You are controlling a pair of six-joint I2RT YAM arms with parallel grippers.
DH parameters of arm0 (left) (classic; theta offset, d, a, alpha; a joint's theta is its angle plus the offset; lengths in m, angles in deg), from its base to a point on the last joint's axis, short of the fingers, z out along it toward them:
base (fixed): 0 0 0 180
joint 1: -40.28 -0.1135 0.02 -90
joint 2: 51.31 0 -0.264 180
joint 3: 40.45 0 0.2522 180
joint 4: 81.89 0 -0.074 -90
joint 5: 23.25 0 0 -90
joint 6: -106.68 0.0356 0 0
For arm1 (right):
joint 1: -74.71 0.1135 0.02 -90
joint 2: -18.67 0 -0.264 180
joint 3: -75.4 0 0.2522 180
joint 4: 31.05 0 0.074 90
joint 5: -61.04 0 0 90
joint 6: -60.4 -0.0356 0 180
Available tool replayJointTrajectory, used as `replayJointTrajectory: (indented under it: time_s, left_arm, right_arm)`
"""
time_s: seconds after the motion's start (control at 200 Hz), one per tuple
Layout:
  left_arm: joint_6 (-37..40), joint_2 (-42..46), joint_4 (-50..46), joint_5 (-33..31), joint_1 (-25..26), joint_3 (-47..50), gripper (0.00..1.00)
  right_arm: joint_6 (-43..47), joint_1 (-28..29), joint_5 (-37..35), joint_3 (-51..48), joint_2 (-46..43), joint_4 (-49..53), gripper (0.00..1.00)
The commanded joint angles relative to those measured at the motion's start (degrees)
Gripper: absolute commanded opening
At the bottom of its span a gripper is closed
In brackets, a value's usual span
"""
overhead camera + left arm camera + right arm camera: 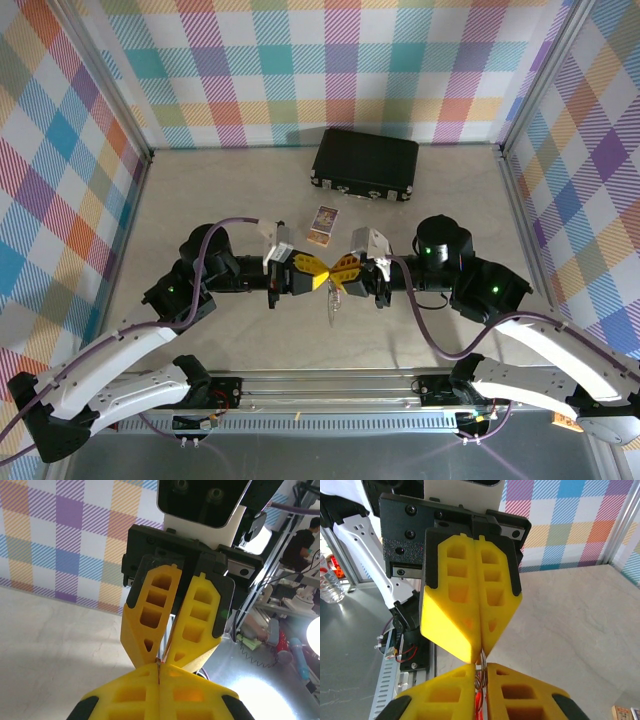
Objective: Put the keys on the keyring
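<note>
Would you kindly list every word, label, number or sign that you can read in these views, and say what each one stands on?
No text here can be read.
On the small printed card: colourful print, too small to read.
On the black case: no label or brand to be seen.
On the bottle beyond the table: any label is too blurred to read.

Two robot arms are shown: a left arm (120,362) and a right arm (545,350). Two grippers are counted, the left gripper (322,281) and the right gripper (337,273). One black case (365,163), one small printed card (323,224), one keyring (335,302) and one table (200,210) are seen.
</note>
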Motion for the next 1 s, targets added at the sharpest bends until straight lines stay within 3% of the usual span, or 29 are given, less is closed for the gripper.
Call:
replayJointTrajectory:
  time_s: [0.0, 0.14, 0.27, 0.385, 0.55, 0.76, 0.99]
  left_arm:
    - [-3.32, 0.64, 10.08, 0.51, 0.12, 1.17, 0.0]
    - [-4.38, 0.5, 12.74, 0.52, 0.11, 2.33, 0.0]
    - [-2.37, 1.09, 9.16, -0.89, 0.15, 2.18, 0.0]
    - [3.53, 1.17, -2.04, -3.17, 0.1, -0.44, 0.0]
    - [10.46, -2.12, -16.62, -3.61, 0.13, -6.86, 0.11]
    - [14.11, -4.85, -24.23, -3.29, 0.23, -9.99, 0.04]
    - [14.09, -4.85, -23.41, -3.1, 0.22, -10.16, 0.0]
  right_arm:
    - [-0.85, 0.32, 2.12, -1.38, -0.55, -3.53, 0.1]
    - [-1.16, 0.32, 1.12, -2.37, -2.28, -4.79, 0.0]
    - [-0.19, 0.32, -0.93, -2.02, -3.18, -3.46, 0.0]
    - [2.22, 0.32, -2.89, 1.14, -1.3, 2.11, 0.0]
    - [4.63, 0.32, -2.22, 6.55, 3.02, 10.37, 0.0]
    - [5.49, 0.42, -1.86, 9.02, 5.73, 13.95, 0.0]
    - [5.19, 0.41, -1.93, 9.43, 6.43, 14.04, 0.0]
